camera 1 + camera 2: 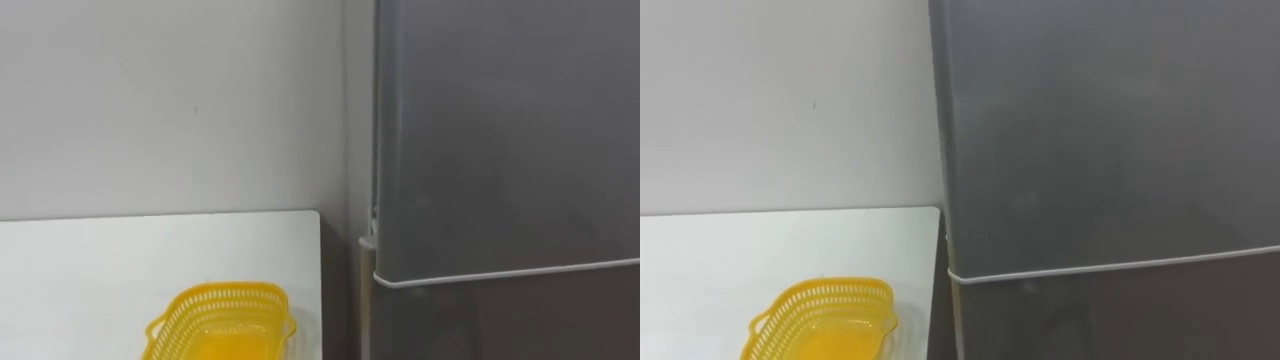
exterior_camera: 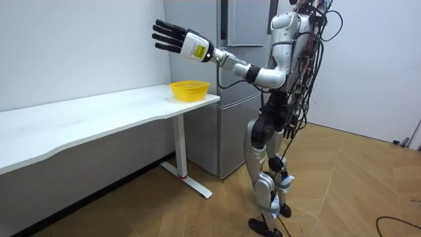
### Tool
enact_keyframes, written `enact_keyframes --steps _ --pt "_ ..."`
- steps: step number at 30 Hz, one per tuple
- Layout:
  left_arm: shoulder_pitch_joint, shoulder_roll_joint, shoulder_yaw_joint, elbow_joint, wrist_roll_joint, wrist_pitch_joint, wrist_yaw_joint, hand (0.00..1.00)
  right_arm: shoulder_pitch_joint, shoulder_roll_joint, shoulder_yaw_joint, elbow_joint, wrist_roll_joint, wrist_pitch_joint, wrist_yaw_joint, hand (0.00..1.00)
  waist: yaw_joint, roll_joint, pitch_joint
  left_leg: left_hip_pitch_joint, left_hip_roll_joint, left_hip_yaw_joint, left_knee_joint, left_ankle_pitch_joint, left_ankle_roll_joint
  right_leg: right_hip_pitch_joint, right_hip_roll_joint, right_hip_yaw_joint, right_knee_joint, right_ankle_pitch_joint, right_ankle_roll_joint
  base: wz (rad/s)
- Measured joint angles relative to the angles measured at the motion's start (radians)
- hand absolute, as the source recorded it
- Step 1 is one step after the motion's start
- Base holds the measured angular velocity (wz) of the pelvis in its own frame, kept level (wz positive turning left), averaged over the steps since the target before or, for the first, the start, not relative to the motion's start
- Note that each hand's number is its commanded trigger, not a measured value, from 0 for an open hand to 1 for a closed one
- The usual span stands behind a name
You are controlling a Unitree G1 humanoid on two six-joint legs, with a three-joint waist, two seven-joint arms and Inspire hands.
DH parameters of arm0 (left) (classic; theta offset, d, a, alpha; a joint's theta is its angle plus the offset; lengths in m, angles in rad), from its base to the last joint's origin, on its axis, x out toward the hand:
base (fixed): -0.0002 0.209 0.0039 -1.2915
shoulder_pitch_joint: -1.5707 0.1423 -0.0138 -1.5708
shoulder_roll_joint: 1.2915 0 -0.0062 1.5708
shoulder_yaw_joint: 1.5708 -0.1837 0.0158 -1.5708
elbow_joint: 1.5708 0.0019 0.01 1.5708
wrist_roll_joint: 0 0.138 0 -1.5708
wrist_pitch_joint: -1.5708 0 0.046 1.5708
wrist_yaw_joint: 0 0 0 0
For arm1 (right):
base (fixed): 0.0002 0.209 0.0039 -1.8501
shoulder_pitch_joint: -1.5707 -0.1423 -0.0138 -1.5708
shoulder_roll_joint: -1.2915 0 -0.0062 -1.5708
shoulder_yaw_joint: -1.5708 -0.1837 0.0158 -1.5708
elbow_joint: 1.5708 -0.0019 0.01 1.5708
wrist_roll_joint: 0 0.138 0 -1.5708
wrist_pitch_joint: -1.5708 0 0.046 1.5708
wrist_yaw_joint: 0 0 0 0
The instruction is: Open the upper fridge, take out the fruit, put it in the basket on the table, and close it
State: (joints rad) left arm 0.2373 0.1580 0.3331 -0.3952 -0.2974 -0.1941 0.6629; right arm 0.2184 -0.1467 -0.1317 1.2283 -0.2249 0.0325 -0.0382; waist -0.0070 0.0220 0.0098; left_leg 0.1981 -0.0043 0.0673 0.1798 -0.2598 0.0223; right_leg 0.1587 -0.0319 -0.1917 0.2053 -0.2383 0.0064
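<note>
Your robot is standing before the fridge (image 1: 500,140), whose upper door is sitting closed just beside the table (image 1: 100,260) end. Its left hand (image 2: 172,36) is hovering high over the yellow basket (image 1: 222,320), fingers spread, grasping nothing.

The basket (image 1: 220,318), at seven o'clock, is cut off by the bottom edge, its inside seemingly blurred. The fridge (image 1: 500,140) runs off at twelve and three o'clock.
</note>
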Motion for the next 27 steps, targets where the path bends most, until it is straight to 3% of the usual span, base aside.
enact_keyframes --steps 4,8,10,12,21,27 --pt "0.0 0.0 -0.072 0.0 0.022 0.034 -0.127 0.0 -0.003 0.001 -0.001 0.004 -0.017 0.008 0.023 0.0 -0.02 -0.004 0.0011 -0.007 0.001 0.0 0.0 0.0 0.0 -0.003 0.0 0.0 -0.001 0.0 0.0 0.01" --pt "-0.001 0.0 -0.166 -0.02 0.009 0.076 -0.261 0.0 -0.015 0.001 0.003 0.017 -0.017 0.012 0.04 0.0 -0.042 -0.002 -0.0038 -0.019 0.006 0.004 0.002 0.0 0.0 -0.017 0.002 0.001 0.002 0.0 -0.001 -0.01" --pt "-0.008 0.002 -0.196 -0.027 -0.006 0.081 -0.315 0.0 -0.027 0.0 0.003 0.025 -0.017 0.012 0.041 0.0 -0.046 -0.002 -0.0082 -0.031 0.008 0.009 0.006 0.0 0.0 -0.024 0.002 0.003 0.003 0.003 -0.002 -0.07" --pt "-0.014 0.003 -0.228 -0.027 -0.005 0.084 -0.376 0.0 -0.044 0.001 0.002 0.041 -0.021 0.011 0.042 0.0 -0.055 -0.003 -0.0065 -0.031 0.009 0.007 0.008 0.0 0.0 -0.031 0.005 0.006 0.004 0.005 -0.003 -0.1" --pt "-0.054 0.016 -0.262 -0.027 -0.006 0.108 -0.591 0.0 -0.079 -0.002 0.001 0.07 -0.021 0.01 0.043 0.0 -0.08 -0.005 0.0031 -0.029 0.008 0.007 0.007 0.0 0.0 -0.03 0.007 0.019 -0.001 0.005 -0.005 -0.03" --pt "-0.075 0.016 -0.267 -0.026 -0.026 0.122 -0.686 0.0 -0.082 -0.004 0.001 0.068 -0.022 0.006 0.041 0.0 -0.091 -0.004 0.0052 -0.028 0.008 0.013 0.007 0.0 0.0 -0.031 0.009 0.026 -0.001 0.006 -0.005 -0.01"
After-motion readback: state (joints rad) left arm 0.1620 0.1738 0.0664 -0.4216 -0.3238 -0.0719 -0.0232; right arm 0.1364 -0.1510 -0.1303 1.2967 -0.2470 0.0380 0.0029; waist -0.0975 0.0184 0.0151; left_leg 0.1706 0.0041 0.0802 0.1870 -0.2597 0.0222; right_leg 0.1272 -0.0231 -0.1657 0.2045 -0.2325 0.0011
